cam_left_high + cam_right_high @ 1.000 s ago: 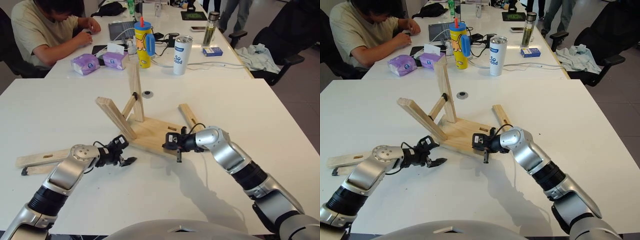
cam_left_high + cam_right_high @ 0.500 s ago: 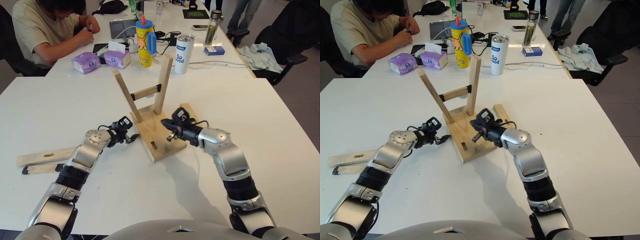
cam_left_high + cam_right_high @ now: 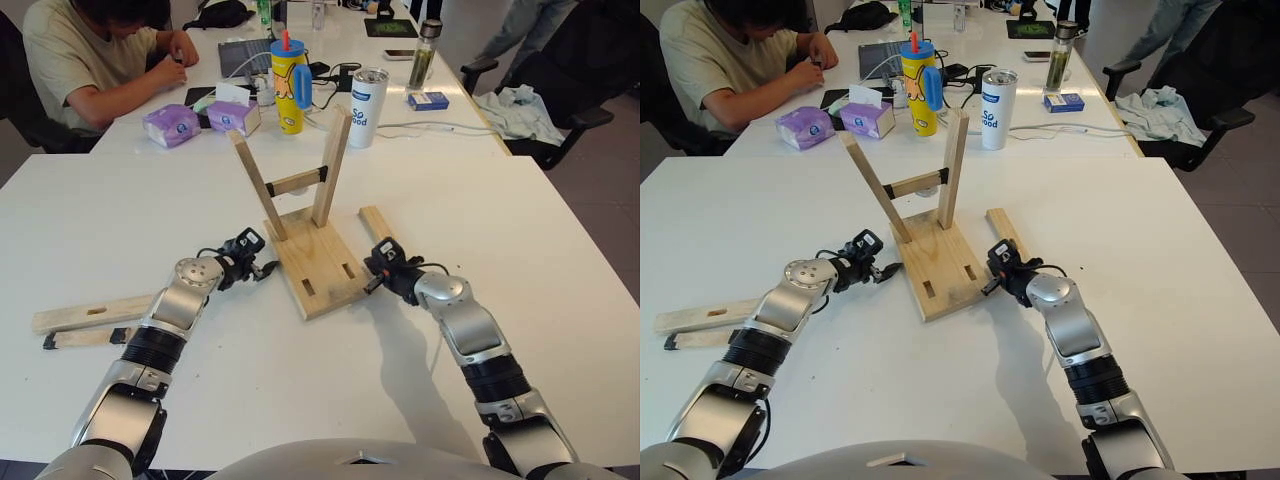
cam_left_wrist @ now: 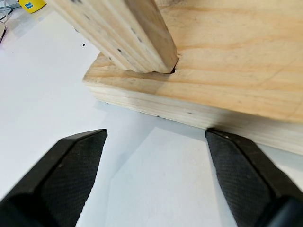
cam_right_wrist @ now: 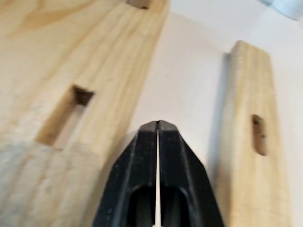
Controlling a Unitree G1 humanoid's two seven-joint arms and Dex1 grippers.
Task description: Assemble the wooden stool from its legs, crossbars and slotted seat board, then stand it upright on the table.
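The board lies flat on the white desk, with one short end towards the robot. Two legs rise from the board's far end. The left leg leans out to the left of the board, and the right leg stands nearer upright. A crossbar joins them about halfway up. Two empty slots are open in the board's near half.

The left end effector sits low beside the board's left edge, near the foot of the left leg. Its jaws are spread wide with nothing between them, and its fingertips stop just short of the board.

The right end effector is at the board's right edge, level with the near slots. Its fingers are pressed together on nothing. They point into the strip of bare desk between the board and a loose leg, which lies flat just right of the board.

Well to the left of the board, a long piece with a slot lies on the desk. A short piece lies just beside it on the near side.
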